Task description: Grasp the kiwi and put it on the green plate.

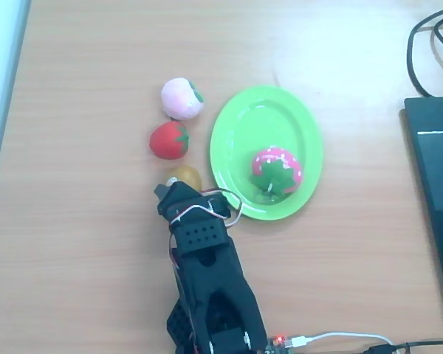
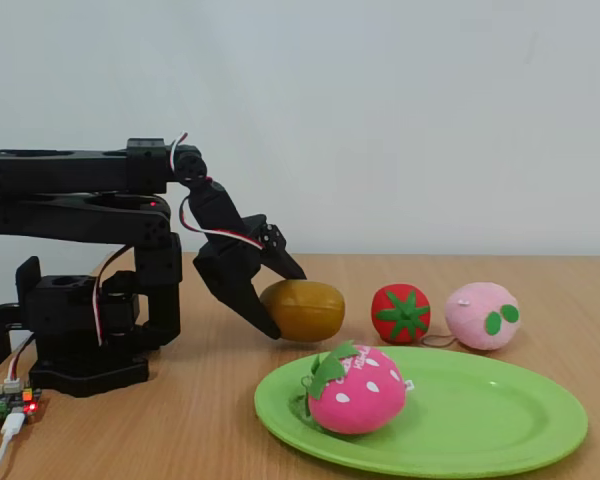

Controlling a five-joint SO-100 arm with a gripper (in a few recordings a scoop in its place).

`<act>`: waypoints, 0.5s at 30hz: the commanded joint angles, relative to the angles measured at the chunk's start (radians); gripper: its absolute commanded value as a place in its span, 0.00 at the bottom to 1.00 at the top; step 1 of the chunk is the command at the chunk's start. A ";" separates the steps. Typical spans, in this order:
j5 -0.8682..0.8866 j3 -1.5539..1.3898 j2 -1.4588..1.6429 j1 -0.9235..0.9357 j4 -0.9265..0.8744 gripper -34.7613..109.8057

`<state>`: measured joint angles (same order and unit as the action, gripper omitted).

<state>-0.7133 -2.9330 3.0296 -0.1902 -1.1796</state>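
Observation:
The brown-olive kiwi (image 1: 186,175) (image 2: 310,310) lies on the wooden table just left of the green plate (image 1: 240,110) (image 2: 480,420) in the overhead view. My black gripper (image 1: 179,187) (image 2: 285,303) holds its near end. In the fixed view one finger (image 2: 282,263) presses on the kiwi's top and the other (image 2: 258,312) on its lower side. The kiwi's underside is level with the table. In the overhead view the wrist hides part of the kiwi.
A pink plush strawberry (image 1: 275,171) (image 2: 355,392) sits on the plate. A red tomato-like fruit (image 1: 168,140) (image 2: 401,313) and a pale pink peach (image 1: 181,98) (image 2: 481,315) stand beside the kiwi. A black device (image 1: 435,192) with cables lies at the right edge.

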 commanded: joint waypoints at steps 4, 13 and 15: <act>-0.006 0.081 0.017 0.002 0.005 0.44; -0.018 0.202 -0.066 0.069 0.083 0.44; -0.002 0.255 -0.117 0.080 0.094 0.43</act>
<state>-0.7102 -2.7581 2.9330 -0.1104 -1.0983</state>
